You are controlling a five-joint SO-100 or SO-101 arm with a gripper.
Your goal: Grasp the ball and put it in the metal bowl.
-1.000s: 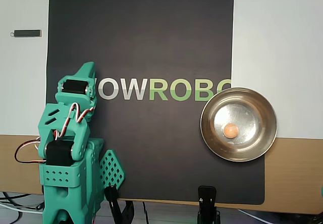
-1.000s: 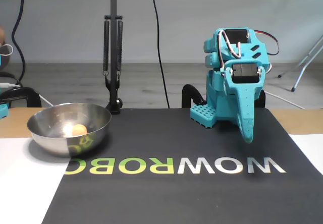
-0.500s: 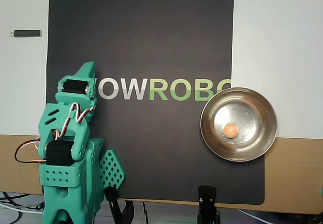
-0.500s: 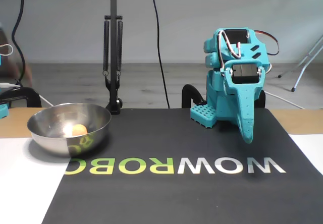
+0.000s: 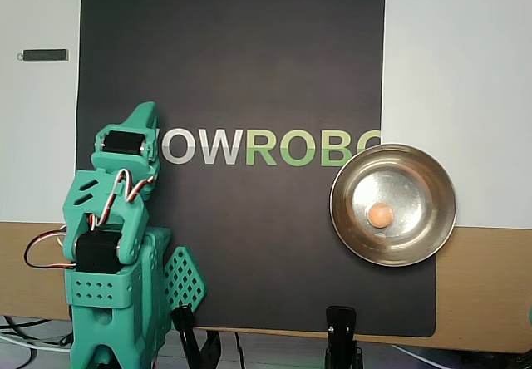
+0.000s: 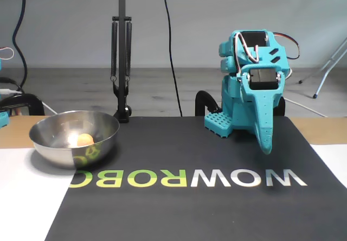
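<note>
— One ball (image 5: 381,214), peach-orange, lying on the flat bottom of the metal bowl (image 5: 428,172), a little off centre. Fixed view agrees: ball (image 6: 84,139) low inside the bowl (image 6: 100,143), touching nothing but steel.

— Bowl's position?

— Overhead view: right side, straddling the right edge of the black mat (image 5: 233,61), covering the end of the logo lettering (image 5: 270,146). Part of it sits over the white sheet (image 5: 457,78) and the brown tabletop (image 5: 482,286).

— Arm?

— Teal arm (image 5: 116,244), folded up over its base at the lower left of the overhead view, well apart from the bowl. Fixed view puts it on the right, gripper (image 6: 265,143) hanging tip-down just above the mat, near the W.

— Fingers spread or together?

— Pressed together as far as I can see — no gap between them in the fixed view, nothing held. Overhead shows only the gripper's (image 5: 141,118) top, so no help there.

— Anything else?

— Black clamp (image 5: 341,336) at the mat's near edge; small dark bar (image 5: 43,55) on the white sheet, upper left.
</note>
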